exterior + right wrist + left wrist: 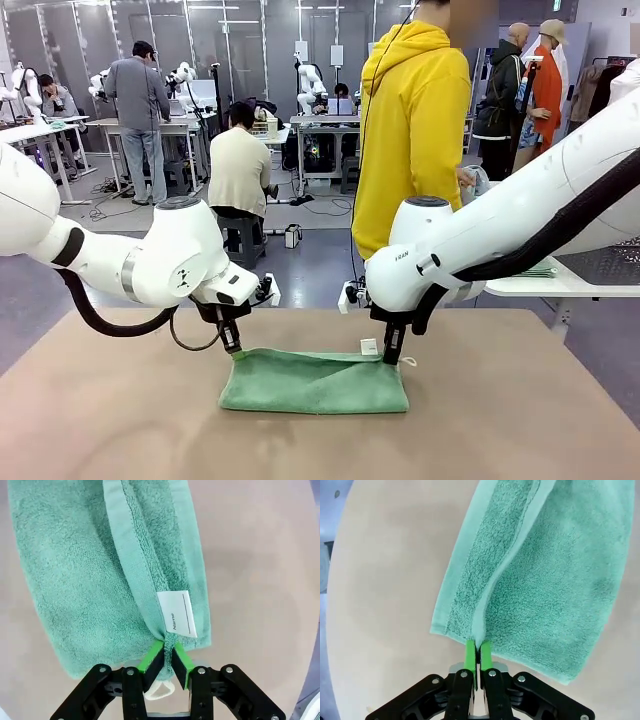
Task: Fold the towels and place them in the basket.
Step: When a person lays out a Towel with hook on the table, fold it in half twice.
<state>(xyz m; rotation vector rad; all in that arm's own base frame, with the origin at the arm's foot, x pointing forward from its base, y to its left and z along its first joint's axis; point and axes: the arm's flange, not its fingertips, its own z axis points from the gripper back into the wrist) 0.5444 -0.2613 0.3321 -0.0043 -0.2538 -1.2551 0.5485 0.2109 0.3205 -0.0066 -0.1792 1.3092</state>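
Green towel [315,383] flat on the table [120,420], lying doubled by the look of it, long fold toward the robot. The left pincer [232,345] is clamped tight on the far left corner. In its wrist view the green pads [470,652] are squeezed on a raised hem, with a lower layer lying flat beneath. The right pincer [392,355] is nipped shut on the far right corner, right under the white label [177,612], and the loop [159,690] sticks out past its fingers.

My read is that the fold is being laid down. To do it cleanly, both corners want lowering together, with the hem stretched straight between the 2 pincers so the upper edge lands square on the lower one. Then both let go at once and lift straight up, so nothing drags.

Over on the side table at the right there is a dark latticed wall, likely the basket [605,265]. I can't tell what's in it from here.
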